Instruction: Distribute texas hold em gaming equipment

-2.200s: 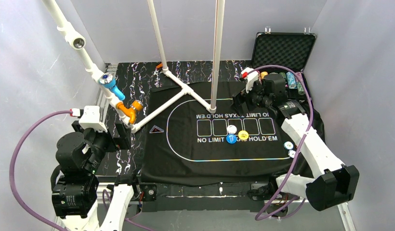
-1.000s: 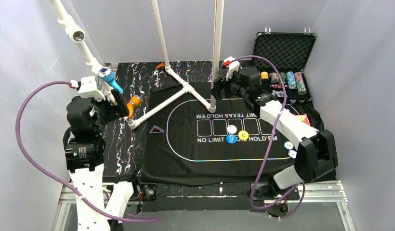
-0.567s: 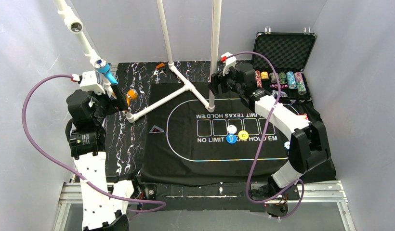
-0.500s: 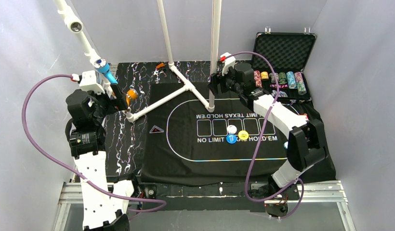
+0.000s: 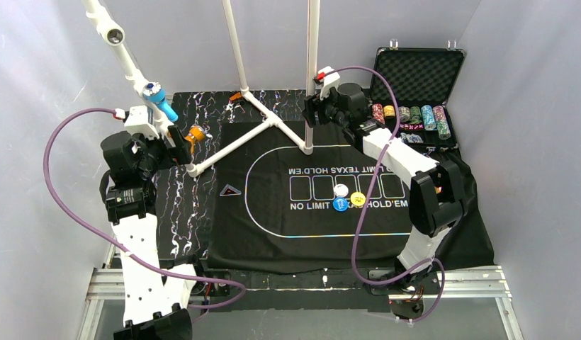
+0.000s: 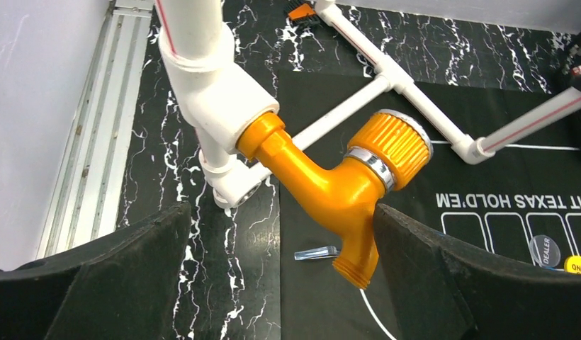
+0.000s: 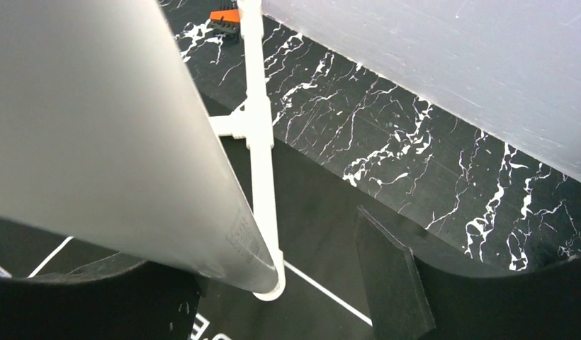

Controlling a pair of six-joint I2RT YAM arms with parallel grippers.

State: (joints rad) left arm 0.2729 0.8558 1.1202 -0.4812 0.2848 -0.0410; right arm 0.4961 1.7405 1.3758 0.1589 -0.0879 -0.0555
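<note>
My left pincer (image 6: 280, 241) gapes wide around the orange tap (image 6: 330, 180). My right pincer (image 7: 273, 276) straddles the white pipe (image 7: 117, 127), part-spread, its right finger clear. Discs (image 5: 341, 190) sit mid-mat (image 5: 273, 234). The overhead view shows chips (image 5: 408, 113) in the far-right case (image 5: 419, 71).

The left arm (image 5: 139, 244) is built of white moulded links dotted with small dark holes, joined by black cylindrical joint housings (image 5: 123, 180). A white block with a red tip (image 5: 135, 115) sits at its wrist, and a thin purple cable (image 5: 50, 142) runs from there to the base. The right arm (image 5: 397, 152) has the same white shells, a bulky black elbow housing (image 5: 435, 198), a white wrist block with a red connector (image 5: 324, 75) and its own purple cable (image 5: 355, 248). The left hand (image 5: 176, 145) and the right hand (image 5: 310, 112) are black. The left hand's broad fingers (image 6: 96, 283) are matte and slightly fuzzy, and the right hand's finger pad (image 7: 387, 283) is a flat, sharp-edged black slab.
</note>
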